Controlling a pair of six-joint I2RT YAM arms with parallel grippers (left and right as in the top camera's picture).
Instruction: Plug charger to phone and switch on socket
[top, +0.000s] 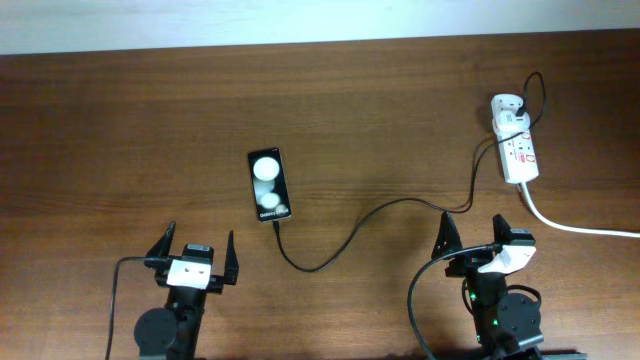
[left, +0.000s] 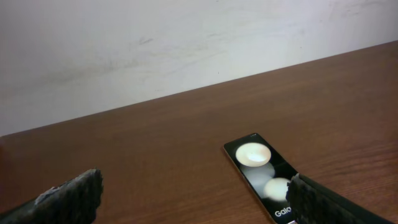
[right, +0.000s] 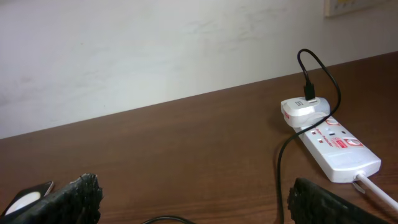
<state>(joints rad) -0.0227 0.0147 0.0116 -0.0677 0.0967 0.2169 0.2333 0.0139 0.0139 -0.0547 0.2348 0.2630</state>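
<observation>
Left gripper (top: 200, 236) and right gripper (top: 472, 228) hang spread and empty, charger (top: 400, 201) tip lying at the near end of the phone (top: 268, 185) mid-table, seating unclear, so plugging looks the live step: pinch that tip finely, then the socket (top: 518, 152) far right.

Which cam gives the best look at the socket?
Right wrist: the socket is close and large, with its red markings, the white adapter at its far end and the thick white cord all readable. Overhead shows it whole but small, in the picture's upper right. Left wrist does not show it.
</observation>
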